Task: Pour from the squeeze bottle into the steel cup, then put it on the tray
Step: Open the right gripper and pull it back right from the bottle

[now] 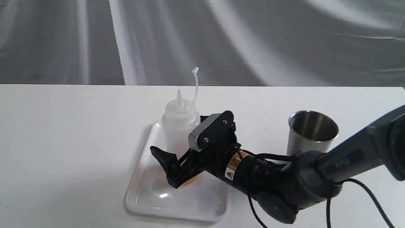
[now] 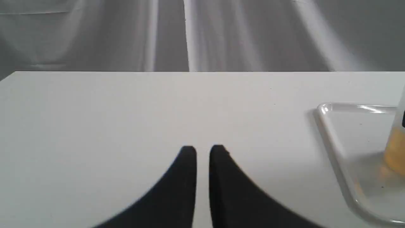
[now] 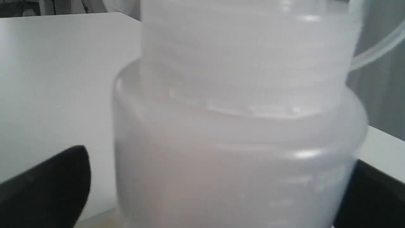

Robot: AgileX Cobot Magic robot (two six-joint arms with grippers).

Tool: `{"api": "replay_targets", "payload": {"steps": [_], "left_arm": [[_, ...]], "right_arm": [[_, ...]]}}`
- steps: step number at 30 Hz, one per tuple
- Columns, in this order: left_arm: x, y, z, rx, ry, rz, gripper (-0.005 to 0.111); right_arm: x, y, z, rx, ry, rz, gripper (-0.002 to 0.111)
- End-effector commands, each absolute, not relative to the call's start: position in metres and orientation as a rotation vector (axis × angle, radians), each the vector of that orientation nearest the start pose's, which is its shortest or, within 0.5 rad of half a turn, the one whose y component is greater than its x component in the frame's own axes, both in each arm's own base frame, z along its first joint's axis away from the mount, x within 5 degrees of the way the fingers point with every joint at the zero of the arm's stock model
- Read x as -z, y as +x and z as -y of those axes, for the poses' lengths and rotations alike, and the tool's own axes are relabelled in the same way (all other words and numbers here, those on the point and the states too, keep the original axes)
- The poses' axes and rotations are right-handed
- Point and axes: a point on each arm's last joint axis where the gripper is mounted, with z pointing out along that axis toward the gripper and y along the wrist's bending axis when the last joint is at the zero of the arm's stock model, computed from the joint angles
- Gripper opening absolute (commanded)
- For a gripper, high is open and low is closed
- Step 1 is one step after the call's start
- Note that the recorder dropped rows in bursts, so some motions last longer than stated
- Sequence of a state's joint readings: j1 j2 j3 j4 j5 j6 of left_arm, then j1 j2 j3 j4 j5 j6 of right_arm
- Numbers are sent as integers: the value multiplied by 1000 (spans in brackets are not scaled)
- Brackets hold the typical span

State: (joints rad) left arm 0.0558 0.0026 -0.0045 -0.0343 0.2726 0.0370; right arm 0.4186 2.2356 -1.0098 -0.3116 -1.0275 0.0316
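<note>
The squeeze bottle (image 1: 180, 126) stands upright on the tray (image 1: 152, 202), amber liquid at its bottom and its cap strap curling up. My right gripper (image 1: 178, 160) is open around the bottle's lower body. In the right wrist view the bottle (image 3: 237, 142) fills the picture, and one dark finger (image 3: 57, 183) stands clearly apart from it. The steel cup (image 1: 311, 133) stands on the table to the right of the tray, behind my right arm. My left gripper (image 2: 202, 150) hovers well above the bare table left of the tray (image 2: 335, 152), its fingers close together with nothing between them.
The white table ends at a grey draped cloth backdrop. My right arm and its black cables lie across the front right of the table, just in front of the cup. The bottle's amber base (image 2: 395, 152) shows at the edge of the left wrist view.
</note>
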Motion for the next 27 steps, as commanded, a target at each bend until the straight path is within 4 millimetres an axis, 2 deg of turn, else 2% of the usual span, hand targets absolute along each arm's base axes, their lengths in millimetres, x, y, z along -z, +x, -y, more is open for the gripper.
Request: {"api": "replay_targets", "payload": {"steps": [1, 8, 18, 27], "left_arm": [[-189, 55, -2, -31, -40, -1749, 8], [-189, 55, -2, -31, -40, -1749, 8], [-189, 55, -2, -34, -38, -1749, 8], [-189, 55, -2, -31, -41, -1749, 8]], "right_arm": [[-97, 372, -192, -436, -658, -1564, 105], [-93, 367, -189, -431, -651, -1597, 105], [-100, 354, -185, -439, -675, -1602, 105], [-109, 330, -175, -440, -681, -1632, 105]]}}
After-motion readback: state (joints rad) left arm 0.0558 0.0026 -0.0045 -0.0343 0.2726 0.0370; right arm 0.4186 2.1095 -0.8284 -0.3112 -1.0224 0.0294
